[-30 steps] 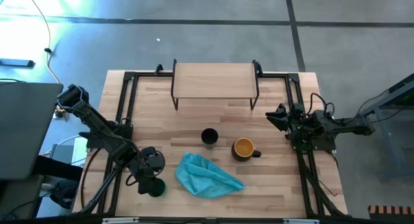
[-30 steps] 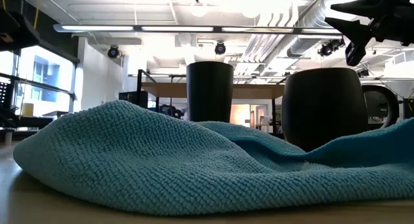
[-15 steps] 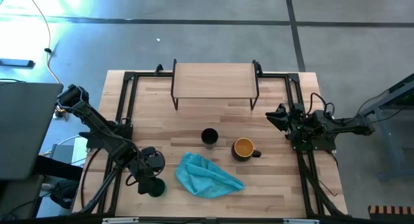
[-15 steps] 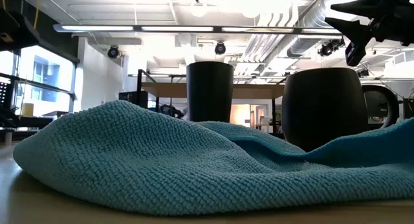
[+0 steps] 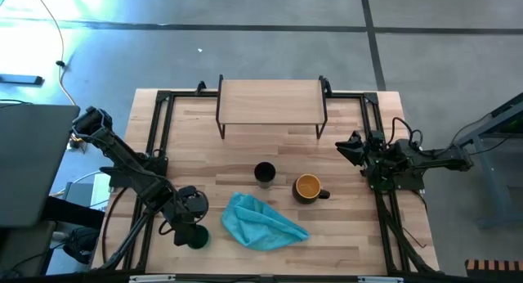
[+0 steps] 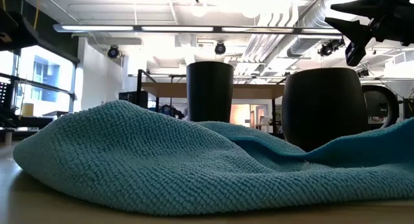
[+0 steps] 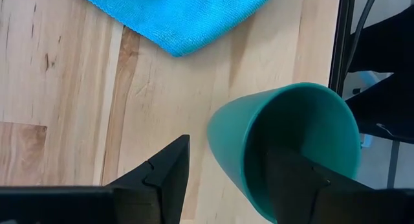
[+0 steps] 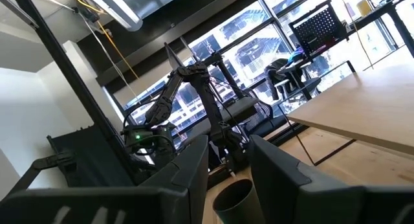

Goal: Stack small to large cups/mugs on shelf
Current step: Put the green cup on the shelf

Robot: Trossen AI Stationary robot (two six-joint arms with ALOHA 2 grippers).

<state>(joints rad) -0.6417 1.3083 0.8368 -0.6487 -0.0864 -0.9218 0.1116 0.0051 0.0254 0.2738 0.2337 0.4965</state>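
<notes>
1. Shelf (image 5: 271, 100) is seen empty at the table's far edge; it is taken as the landmark.
2. Black cup (image 5: 264, 173) is placed upright in front of the shelf, well apart from it.
3. Dark mug (image 5: 308, 187) is set just beside the black cup, handle turned away from it, yellow-orange inside showing.
4. Blue cloth (image 5: 260, 222) is crumpled nearer the front edge than both vessels.
5. Green cup (image 7: 284, 146) is found farthest from the shelf, at the front-left corner; its wall is straddled by the left gripper (image 7: 242, 169), one finger inside, one outside, jaws partly parted.
6. Right gripper (image 5: 353, 146) is held raised, right of the shelf, holding nothing, fingers slightly parted.
</notes>
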